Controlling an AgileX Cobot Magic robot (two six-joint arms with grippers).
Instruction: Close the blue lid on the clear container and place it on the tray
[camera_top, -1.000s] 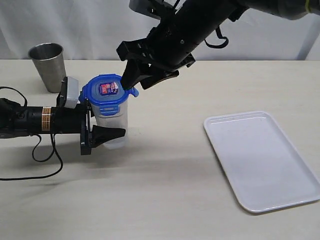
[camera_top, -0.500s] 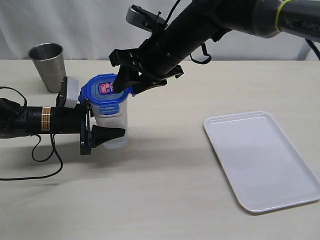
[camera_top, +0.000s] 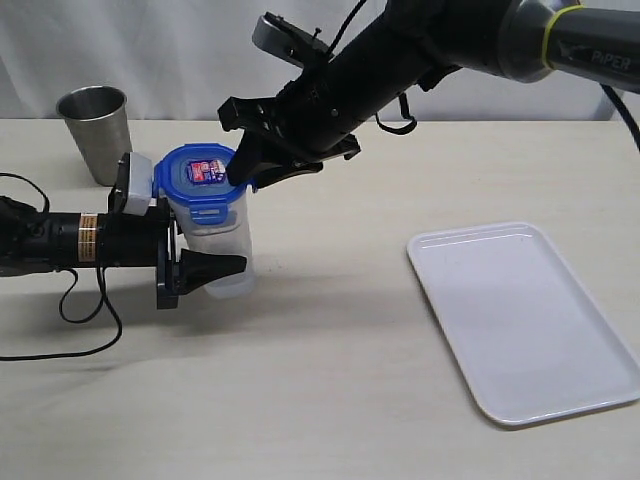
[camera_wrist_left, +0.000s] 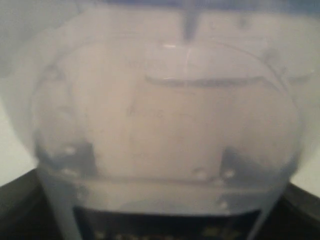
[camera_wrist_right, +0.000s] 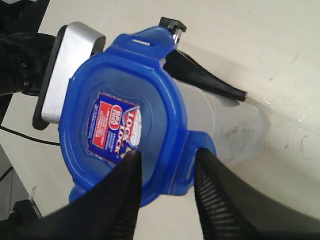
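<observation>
My left end effector (camera_top: 228, 266) grasped the empty-looking clear container (camera_top: 225, 232). My right end effector (camera_wrist_right: 167, 159) straddled a tab of the blue lid (camera_wrist_right: 120, 95); I couldn't tell its grip.

The exterior camera looks across the bench (camera_top: 330, 400) from one long side, raised a little, facing the pale backdrop (camera_top: 180, 50) and taking in part of the top. The left wrist camera sits hard against the clear container (camera_wrist_left: 165, 125), which is blurred. The right wrist camera looks steeply down past the right pincer (camera_wrist_right: 167, 157) onto the blue lid (camera_wrist_right: 125, 125), close up. All three views share that container.
</observation>
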